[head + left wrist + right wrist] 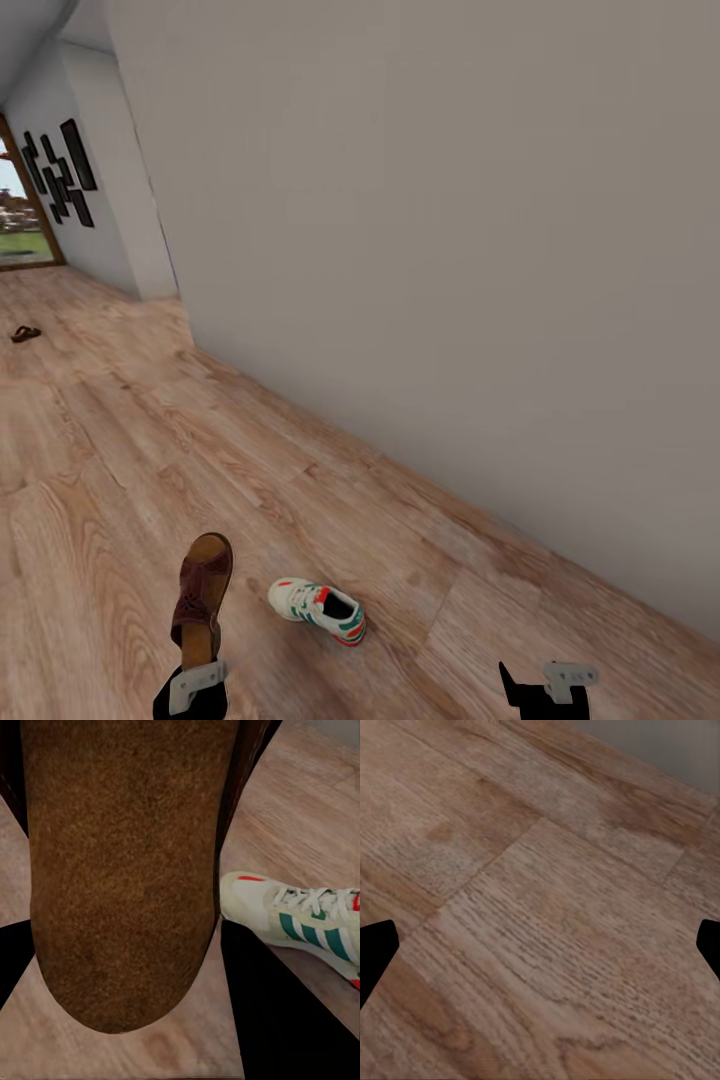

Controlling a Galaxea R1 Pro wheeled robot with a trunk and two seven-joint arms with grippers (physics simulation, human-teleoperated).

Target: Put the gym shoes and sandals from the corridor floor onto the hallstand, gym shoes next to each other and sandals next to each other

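1. My left tool, at 7 o'clock in the head view, is closed on the heel end of a sandal; its toe points away toward 12. In the left wrist view its tan footbed lies between the dark fingers.
2. My right tool, at 5 o'clock, hangs wide apart over bare floor and carries nothing.
3. A gym shoe lies on the floor at 3 o'clock of the sandal, near but apart from it.
4. The second sandal lies far off at 10 o'clock, by the doorway.
5. Handling, as I judge it: the sandal is light and bendy, so the held heel may let the toe droop. The shoe is stiffer; I would pinch its collar or heel wall.
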